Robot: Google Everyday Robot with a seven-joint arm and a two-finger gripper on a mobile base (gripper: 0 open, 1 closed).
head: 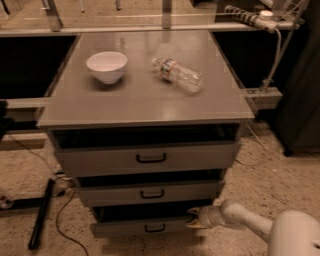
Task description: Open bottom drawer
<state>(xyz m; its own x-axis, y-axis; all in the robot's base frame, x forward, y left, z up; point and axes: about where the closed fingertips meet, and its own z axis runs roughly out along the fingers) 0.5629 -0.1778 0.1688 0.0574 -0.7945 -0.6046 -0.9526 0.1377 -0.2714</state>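
A grey metal cabinet has three drawers stacked below its top. The bottom drawer [142, 227] has the narrowest, shortest front with a small black bar handle [154, 228]; it stands pulled out a little, with a dark gap above its front. My gripper [195, 218], on a white arm coming from the lower right, sits at the right end of the bottom drawer's top edge, touching it. The top drawer [145, 158] and middle drawer [147, 193] also stand slightly out.
A white bowl [106, 66] and a clear plastic bottle [178, 75] lying on its side rest on the cabinet top [140, 100]. A black bar [41, 214] and cables lie on the speckled floor at left. A power strip [245, 15] hangs at upper right.
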